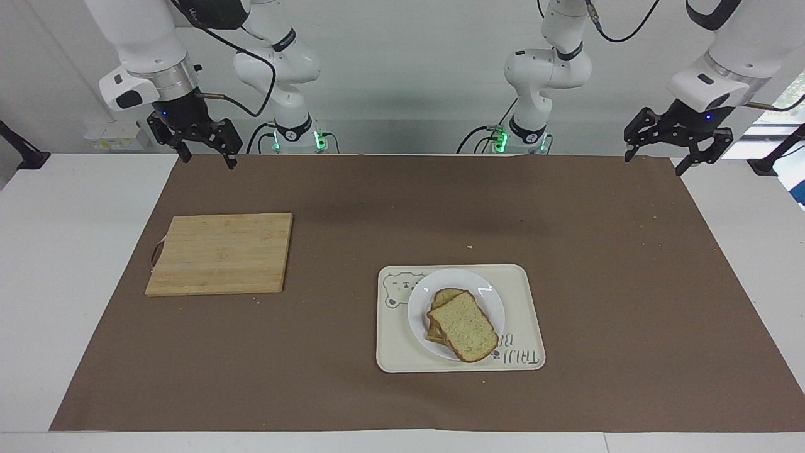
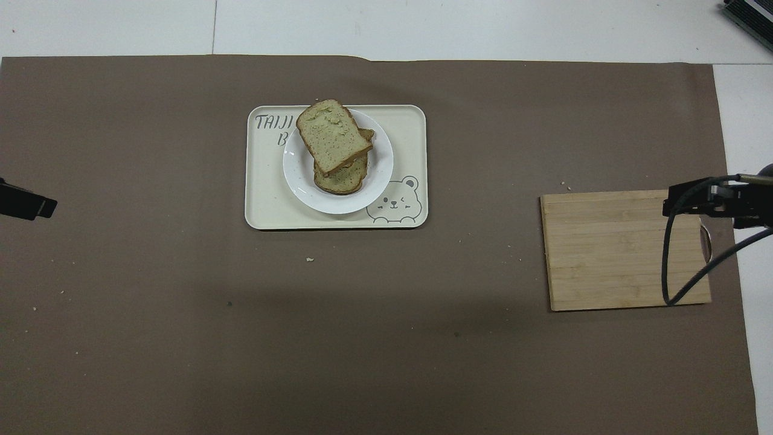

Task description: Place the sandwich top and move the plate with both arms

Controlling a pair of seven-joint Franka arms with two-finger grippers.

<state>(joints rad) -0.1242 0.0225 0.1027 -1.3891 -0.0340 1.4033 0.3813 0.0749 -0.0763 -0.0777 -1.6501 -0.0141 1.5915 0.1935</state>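
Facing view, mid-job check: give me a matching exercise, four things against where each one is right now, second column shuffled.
Things:
1. bread top
2. plate
3. board
4. left end effector

Places:
A. lying bare toward the right arm's end of the table
B. on the bear tray
C. raised, open, over the mat's corner at the left arm's end
D. stacked on another slice, on the plate

Pairs: 1-D, 2-B, 3-A, 4-C
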